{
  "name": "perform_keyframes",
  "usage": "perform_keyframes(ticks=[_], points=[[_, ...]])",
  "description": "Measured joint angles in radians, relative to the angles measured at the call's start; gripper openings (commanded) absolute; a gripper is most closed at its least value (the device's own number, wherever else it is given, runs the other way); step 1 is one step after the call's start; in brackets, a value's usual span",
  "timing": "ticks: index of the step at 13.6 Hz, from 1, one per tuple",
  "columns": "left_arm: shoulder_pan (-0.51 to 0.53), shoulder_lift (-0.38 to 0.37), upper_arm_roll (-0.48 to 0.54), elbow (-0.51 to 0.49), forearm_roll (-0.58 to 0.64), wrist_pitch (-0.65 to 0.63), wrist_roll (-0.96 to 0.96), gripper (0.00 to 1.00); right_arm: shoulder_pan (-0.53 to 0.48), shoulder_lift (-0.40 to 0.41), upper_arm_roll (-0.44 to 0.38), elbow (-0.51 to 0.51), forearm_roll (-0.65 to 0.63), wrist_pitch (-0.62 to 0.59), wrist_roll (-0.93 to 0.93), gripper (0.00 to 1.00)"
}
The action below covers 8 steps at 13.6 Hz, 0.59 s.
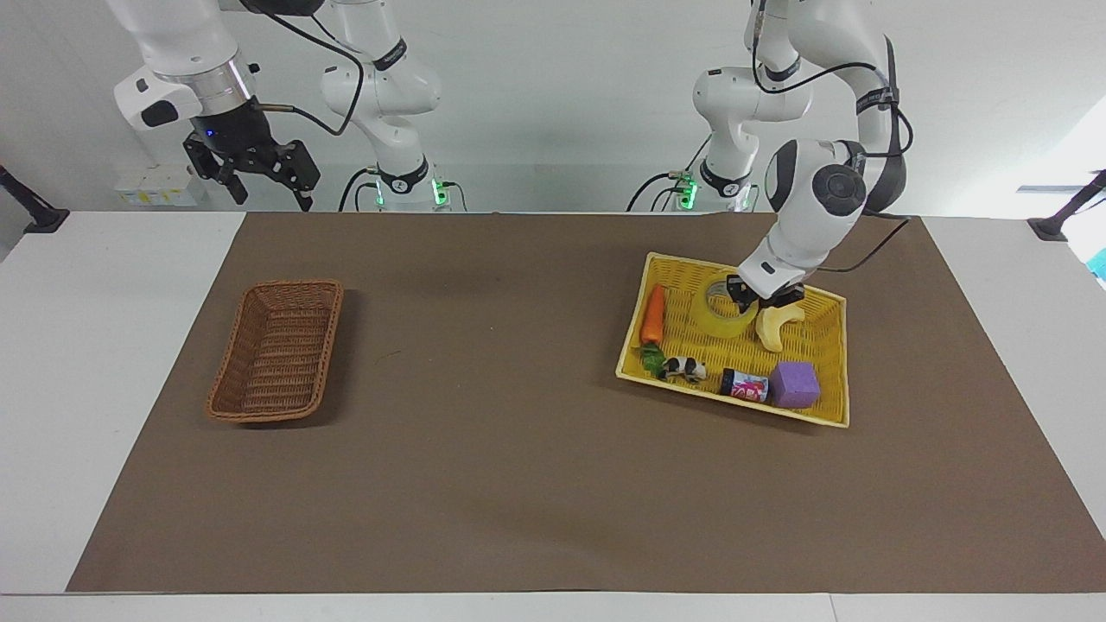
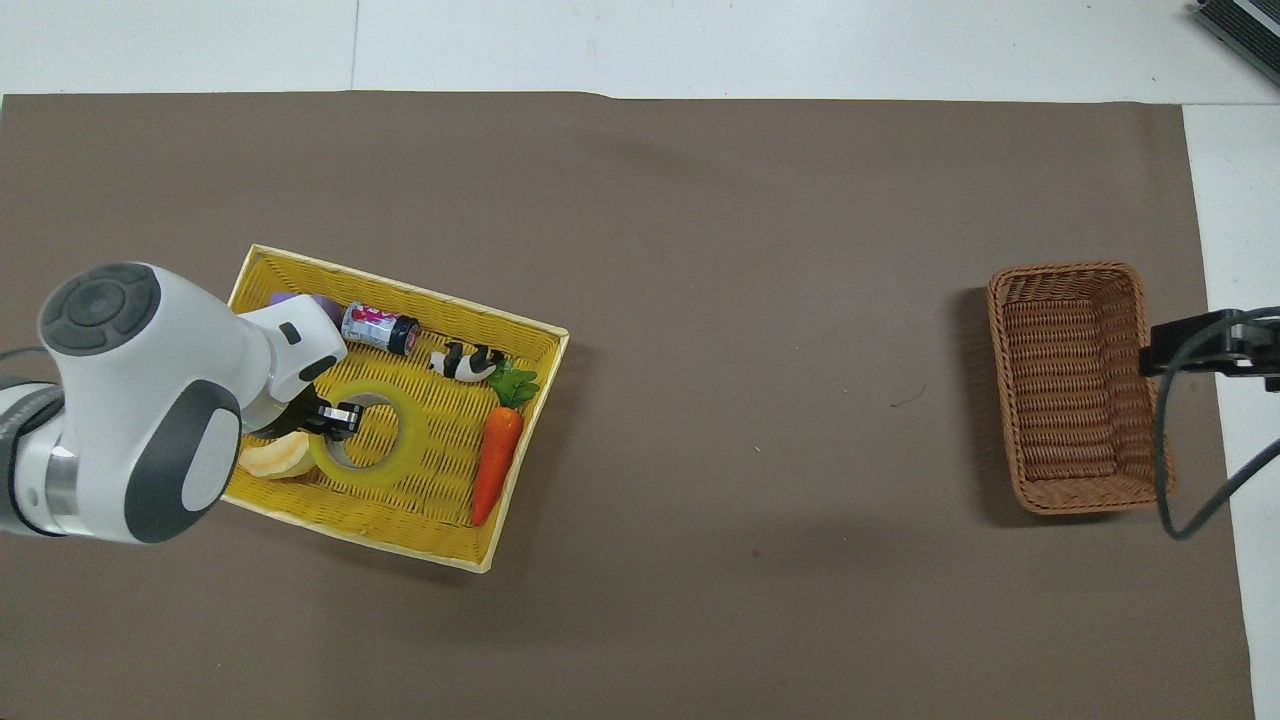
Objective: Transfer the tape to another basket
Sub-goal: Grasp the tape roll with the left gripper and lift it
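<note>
The left gripper [image 1: 750,301] is clamped on the wall of the translucent yellow tape roll [image 1: 724,307], held just above the yellow woven tray [image 1: 825,406]. The right gripper [image 1: 259,177] waits with fingers spread, up above the brown wicker basket [image 1: 276,350].

White arms, black cables, grey joints
</note>
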Motion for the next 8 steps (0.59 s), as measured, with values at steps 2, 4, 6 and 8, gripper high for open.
perform_keyframes(ticks=[2, 4, 6, 8], points=[[0.001, -0.009, 0.004, 0.078, 0.0, -0.081, -0.002, 0.0, 0.002, 0.0, 0.002, 0.001, 0.001, 0.005, -0.005, 1.0], [0.01, -0.012, 0.011, 0.152, 0.0, -0.143, -0.005, 0.0, 0.007, 0.0, 0.009, -0.002, 0.022, 0.027, -0.033, 1.0], [0.029, -0.013, 0.016, 0.207, 0.0, -0.186, -0.005, 0.0, 0.013, 0.001, 0.01, -0.007, 0.06, 0.048, -0.066, 1.0], [0.031, -0.013, 0.017, 0.221, 0.0, -0.198, -0.013, 0.0, 0.013, 0.004, 0.01, -0.019, 0.087, 0.083, -0.114, 1.0]])
